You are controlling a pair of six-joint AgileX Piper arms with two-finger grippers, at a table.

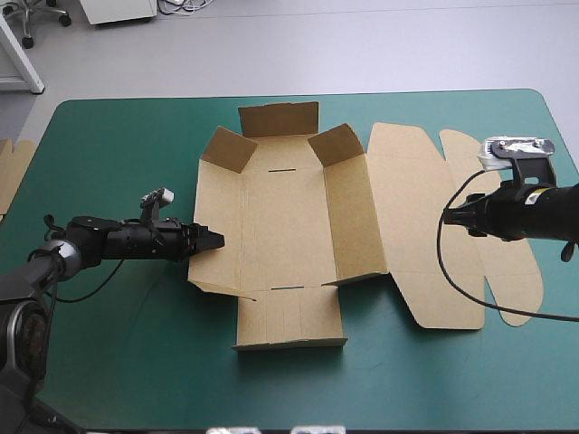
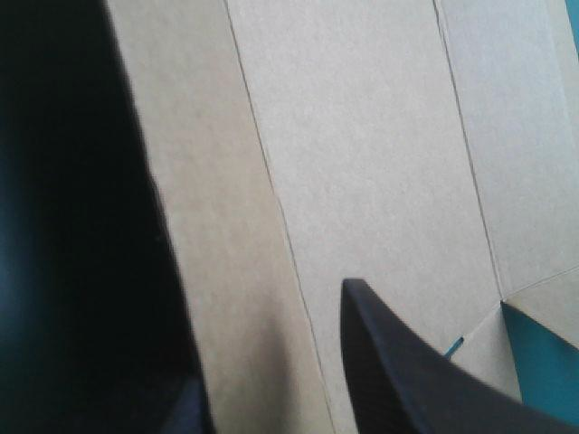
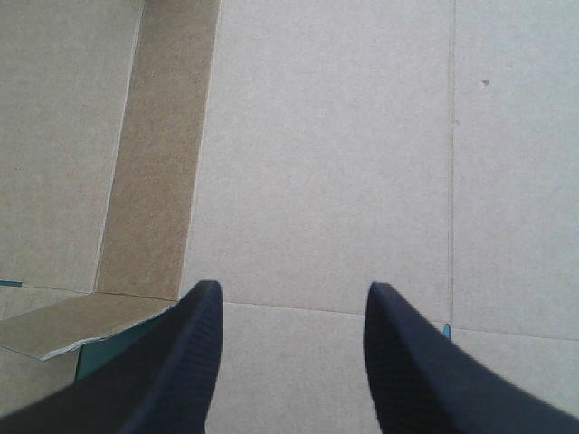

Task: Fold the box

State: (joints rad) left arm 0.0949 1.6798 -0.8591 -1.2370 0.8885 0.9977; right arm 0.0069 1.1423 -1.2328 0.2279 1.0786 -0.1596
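My left gripper (image 1: 210,240) is part open, its fingers (image 2: 407,380) a little apart, tips at the outer edge of the box (image 1: 280,217), over its left side panel (image 1: 217,217); brown board fills the gap between them. My right gripper (image 1: 450,216) is part open as well, over the lid (image 1: 407,208), which lies flat on the box's right. The box sits mid-table on the teal-green cover (image 1: 118,362), bottom flat. The wall (image 1: 348,212) beside the lid stands raised, and the two far corner tabs (image 1: 226,149) stand up. The near flap (image 1: 289,318) lies flat. Spare board (image 1: 11,172) shows at the table's left edge.
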